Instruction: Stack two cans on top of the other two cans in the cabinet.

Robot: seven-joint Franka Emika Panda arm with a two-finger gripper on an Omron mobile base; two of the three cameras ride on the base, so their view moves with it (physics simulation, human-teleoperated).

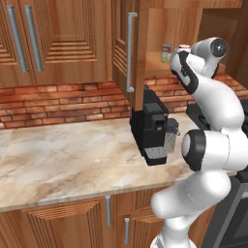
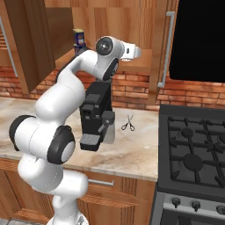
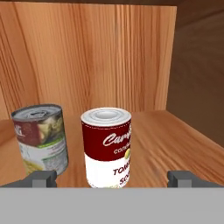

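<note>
The cabinet [image 1: 140, 29] stands open, its ridged door [image 1: 122, 48] swung out with one silver bar handle. On its shelf [image 3: 175, 144] a white can with a red top band [image 3: 106, 146] stands upright, straight ahead of my gripper [image 3: 111, 178]. The gripper is open, its fingertips [image 3: 41, 178] wide apart, low on either side of this can and short of it. A maroon, white and green tin with a silvery rim [image 3: 41, 138] stands just left of it, a small gap between them. A blue can with a yellow top [image 2: 78, 37] stands on another blue can further left. My arm [image 1: 213, 101] reaches up into the cabinet.
A black coffee machine [image 1: 152, 126] stands on the marble counter [image 1: 63, 155] right under the open cabinet. Scissors [image 2: 128, 123] lie on the counter beside a stove [image 2: 193, 154]. A wall cabinet with two bar handles [image 1: 19, 38] hangs to the left.
</note>
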